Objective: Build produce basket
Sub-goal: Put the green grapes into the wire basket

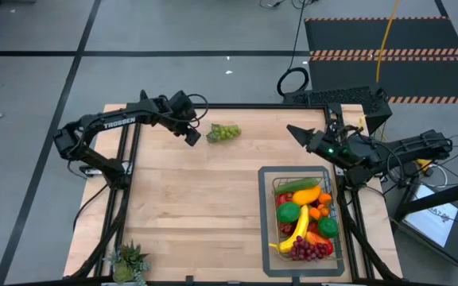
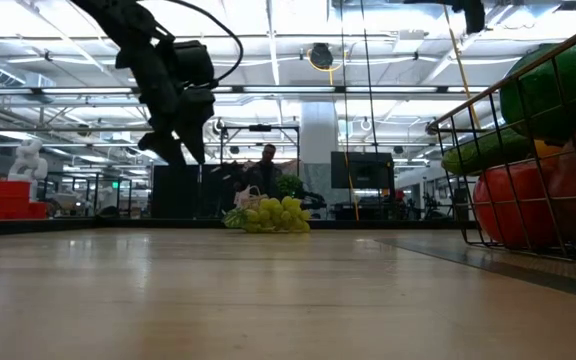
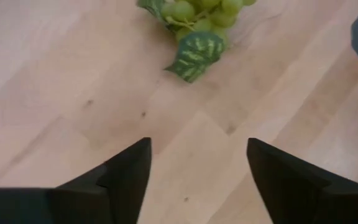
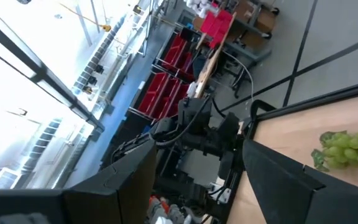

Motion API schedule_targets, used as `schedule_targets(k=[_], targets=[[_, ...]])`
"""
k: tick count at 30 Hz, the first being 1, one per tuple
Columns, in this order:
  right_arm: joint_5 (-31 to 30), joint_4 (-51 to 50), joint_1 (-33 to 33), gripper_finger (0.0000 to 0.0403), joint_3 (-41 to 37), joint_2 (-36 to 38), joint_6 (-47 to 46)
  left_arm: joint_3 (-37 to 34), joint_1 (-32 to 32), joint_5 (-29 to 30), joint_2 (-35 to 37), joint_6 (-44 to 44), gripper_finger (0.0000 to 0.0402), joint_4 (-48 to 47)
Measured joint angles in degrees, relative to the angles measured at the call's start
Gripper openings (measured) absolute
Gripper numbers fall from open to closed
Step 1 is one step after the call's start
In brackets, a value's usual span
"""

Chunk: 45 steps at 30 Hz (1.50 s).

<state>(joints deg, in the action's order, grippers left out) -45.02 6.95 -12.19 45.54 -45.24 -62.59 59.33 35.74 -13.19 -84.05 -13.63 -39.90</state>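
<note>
A bunch of green grapes (image 1: 223, 133) with a leaf (image 3: 194, 56) lies on the wooden table near its far edge, also seen in the low view (image 2: 268, 216) and the right wrist view (image 4: 348, 148). My left gripper (image 1: 194, 136) hangs open just left of the grapes, above the table, with nothing between its fingers (image 3: 197, 163). The wire basket (image 1: 334, 213) stands at the near right on a grey tray (image 1: 265, 226), filled with produce (image 1: 304, 221). My right gripper (image 1: 294, 132) is open and level, raised above the table beyond the basket's far end.
A spiky green potted plant (image 1: 128, 263) stands at the table's near left corner. Bare wood lies between the grapes and the basket. In the low view the basket's wire wall (image 2: 528, 150) fills the right side.
</note>
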Motion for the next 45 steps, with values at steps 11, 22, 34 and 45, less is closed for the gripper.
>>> schedule_targets(k=[11,22,34,45], targets=[[0.6,0.2,2.1,0.0235,0.0,-0.6,-0.8,0.0,-0.8,2.8,-7.9,6.0,0.0363,9.2],[3.2,0.6,2.0,0.0235,0.0,-0.6,-2.9,0.0,-3.6,9.5,-15.4,13.1,0.0313,19.8],[3.3,0.6,2.0,0.0235,0.0,-0.6,-2.8,0.0,-6.8,-15.5,-16.8,14.7,0.0191,29.8],[4.8,0.3,1.9,0.0235,0.0,-0.6,-3.3,0.1,-0.4,0.0,-8.0,7.7,0.0147,21.4]])
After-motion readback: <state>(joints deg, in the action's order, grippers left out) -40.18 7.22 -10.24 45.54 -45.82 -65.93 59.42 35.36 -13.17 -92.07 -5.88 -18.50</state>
